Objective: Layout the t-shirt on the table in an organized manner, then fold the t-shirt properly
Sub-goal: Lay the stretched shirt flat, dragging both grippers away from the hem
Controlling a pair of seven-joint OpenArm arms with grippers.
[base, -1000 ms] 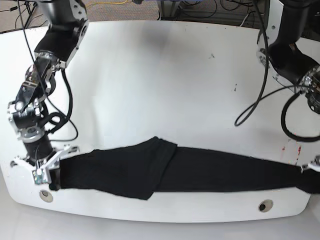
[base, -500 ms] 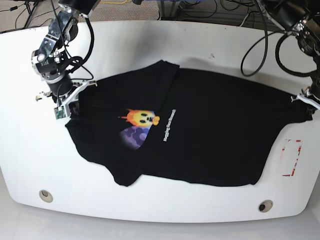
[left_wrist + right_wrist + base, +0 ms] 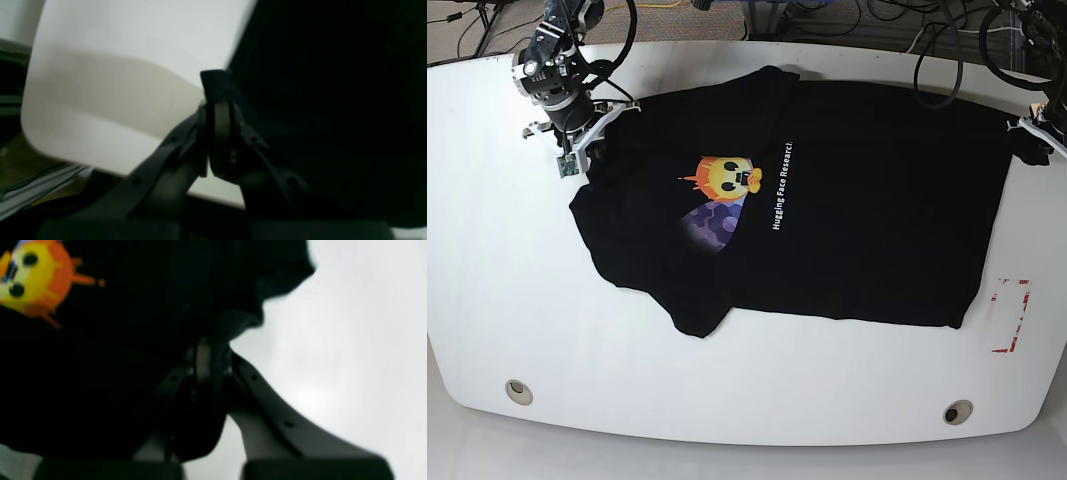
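Observation:
The black t-shirt (image 3: 857,210) lies spread on the white table (image 3: 727,390), with its yellow-orange face graphic (image 3: 727,177), purple patch and white text facing up. One lower-left part is folded and uneven. My right gripper (image 3: 577,150), at the far left, is shut on the shirt's left corner. In the right wrist view it (image 3: 211,343) pinches black cloth beside the graphic (image 3: 30,283). My left gripper (image 3: 1032,135), at the far right edge, is shut on the shirt's right corner. In the left wrist view it (image 3: 217,90) holds a cloth tip over the table (image 3: 116,83).
Two round grey holes (image 3: 518,391) (image 3: 957,411) sit near the table's front edge. A red-marked patch (image 3: 1012,315) lies at the right, just beyond the shirt. Cables (image 3: 847,20) run behind the table's far edge.
Both grippers have pulled the shirt from a bunched strip at the front edge toward the far side. It now lies spread open with the graphic showing, farther back than half a second ago.

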